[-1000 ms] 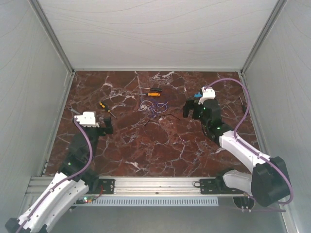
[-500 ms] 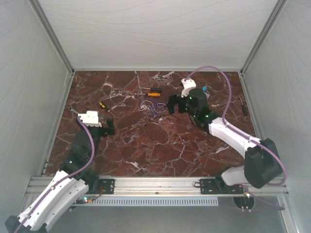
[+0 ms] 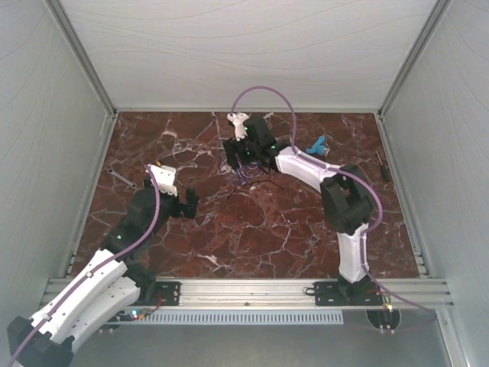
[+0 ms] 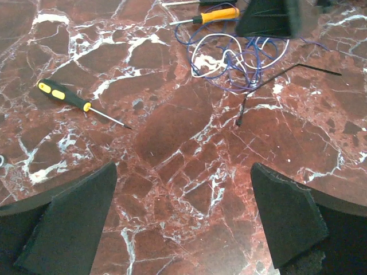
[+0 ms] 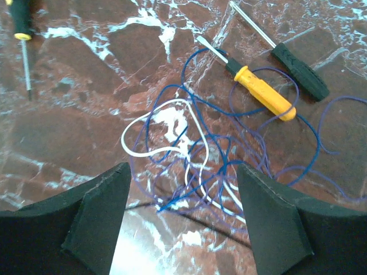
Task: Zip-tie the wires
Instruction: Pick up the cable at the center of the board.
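The wires (image 3: 243, 170) are a loose bundle of thin blue-purple loops with one white strand, lying on the marble table at centre back. They also show in the left wrist view (image 4: 241, 54) and in the right wrist view (image 5: 212, 154). A thin black zip tie (image 4: 287, 71) lies just beside them, also in the top view (image 3: 258, 183) and the right wrist view (image 5: 195, 216). My right gripper (image 3: 238, 158) is open right over the wires, which lie between its jaws (image 5: 182, 172). My left gripper (image 3: 187, 200) is open and empty (image 4: 183, 172), well short of the wires.
An orange-handled screwdriver (image 5: 261, 91) and a black-handled one (image 5: 298, 71) lie just behind the wires. A yellow-black screwdriver (image 4: 63, 94) lies left of them. A wrench (image 3: 122, 180) sits at the left edge, a blue object (image 3: 315, 144) at back right, a dark tool (image 3: 384, 170) by the right wall.
My right arm has swung left from the right side of the table to over the wires. My left arm has reached forward and to the right.
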You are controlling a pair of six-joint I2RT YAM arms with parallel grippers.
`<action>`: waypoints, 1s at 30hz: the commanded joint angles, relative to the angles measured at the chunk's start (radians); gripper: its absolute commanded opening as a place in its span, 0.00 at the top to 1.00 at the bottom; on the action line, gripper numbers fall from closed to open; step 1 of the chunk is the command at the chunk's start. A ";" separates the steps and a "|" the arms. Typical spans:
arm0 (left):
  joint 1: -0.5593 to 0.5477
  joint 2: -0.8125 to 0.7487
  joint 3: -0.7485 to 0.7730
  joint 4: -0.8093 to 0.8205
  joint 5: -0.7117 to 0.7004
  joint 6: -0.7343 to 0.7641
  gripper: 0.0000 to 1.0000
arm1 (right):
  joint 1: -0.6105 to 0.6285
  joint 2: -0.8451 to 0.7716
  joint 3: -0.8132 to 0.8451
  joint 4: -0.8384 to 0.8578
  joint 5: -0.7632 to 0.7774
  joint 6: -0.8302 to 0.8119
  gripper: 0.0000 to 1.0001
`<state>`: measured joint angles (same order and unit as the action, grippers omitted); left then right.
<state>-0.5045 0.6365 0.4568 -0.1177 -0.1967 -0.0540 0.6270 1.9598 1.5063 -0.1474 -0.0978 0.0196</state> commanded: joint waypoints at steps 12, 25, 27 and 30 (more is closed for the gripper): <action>0.000 -0.044 0.022 0.028 0.083 0.009 0.00 | -0.009 0.298 0.350 -0.161 0.127 -0.178 0.53; 0.001 -0.043 0.019 0.029 0.083 0.016 0.00 | -0.015 0.336 0.386 -0.158 0.114 -0.212 0.95; 0.000 -0.041 0.017 0.030 0.082 0.017 0.00 | -0.016 0.331 0.407 -0.164 0.100 -0.215 1.00; 0.000 -0.040 0.019 0.027 0.087 0.016 0.00 | -0.016 0.314 0.465 -0.191 0.081 -0.217 1.00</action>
<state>-0.5045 0.5976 0.4568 -0.1295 -0.1192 -0.0521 0.6167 2.2921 1.8759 -0.3229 0.0113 -0.1764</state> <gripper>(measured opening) 0.998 0.005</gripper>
